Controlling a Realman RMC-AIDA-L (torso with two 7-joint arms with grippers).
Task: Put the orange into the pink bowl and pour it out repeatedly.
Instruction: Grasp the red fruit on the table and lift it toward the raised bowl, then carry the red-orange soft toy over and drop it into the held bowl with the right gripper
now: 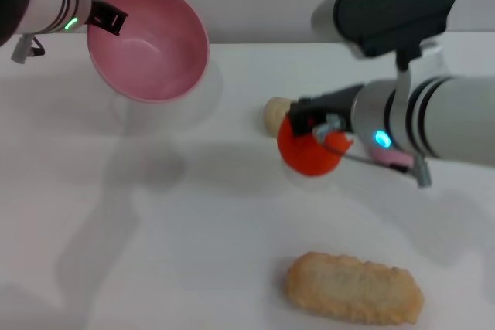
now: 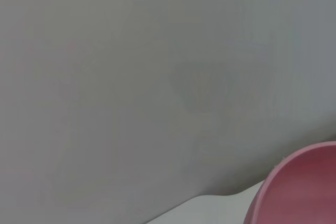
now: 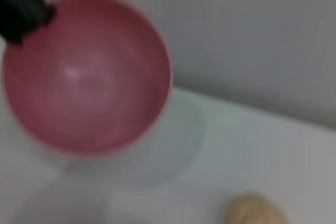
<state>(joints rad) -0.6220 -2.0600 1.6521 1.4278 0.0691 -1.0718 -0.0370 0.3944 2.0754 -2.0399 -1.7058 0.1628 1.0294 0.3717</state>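
The right tool (image 1: 315,125) is holding the glossy orange-red toy orange (image 1: 308,148) above the white table (image 1: 193,214); the left tool (image 1: 107,17) is gripping the smooth round pink plastic bowl (image 1: 151,44) by its rim (tilted, raised).

No legible text, labels, brand marks, numbers or signs in any of the three views. Nothing readable to record.
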